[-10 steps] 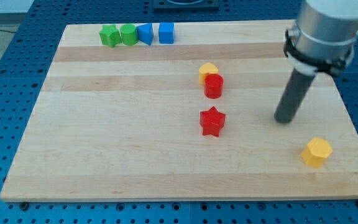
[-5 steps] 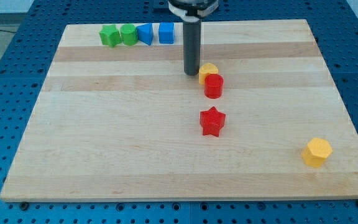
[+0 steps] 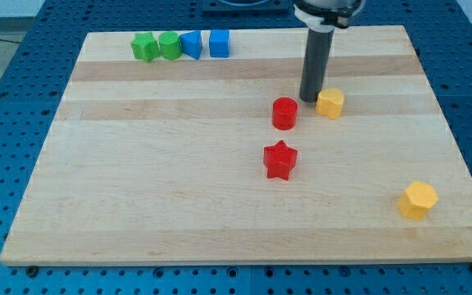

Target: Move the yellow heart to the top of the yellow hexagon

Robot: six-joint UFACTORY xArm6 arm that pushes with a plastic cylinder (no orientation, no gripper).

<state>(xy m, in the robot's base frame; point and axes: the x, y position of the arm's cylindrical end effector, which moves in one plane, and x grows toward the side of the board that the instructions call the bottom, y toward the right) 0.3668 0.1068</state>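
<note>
Right of the red cylinder (image 3: 283, 113), yellow heart (image 3: 329, 103) touching my tip (image 3: 308, 99), orientation unclear, yellow hexagon (image 3: 418, 200) well below

My tip (image 3: 310, 99) stood just left of the yellow heart (image 3: 330, 103), touching it or nearly so, with the red cylinder (image 3: 284, 113) close on its other side. The yellow hexagon (image 3: 418, 200) sat well apart, near the board's (image 3: 138, 188) lower right corner.

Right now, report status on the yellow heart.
My tip touching yellow heart on its left. Yellow hexagon far off, toward the view's bottom right. Nothing between them; red cylinder sits left, apart.
</note>
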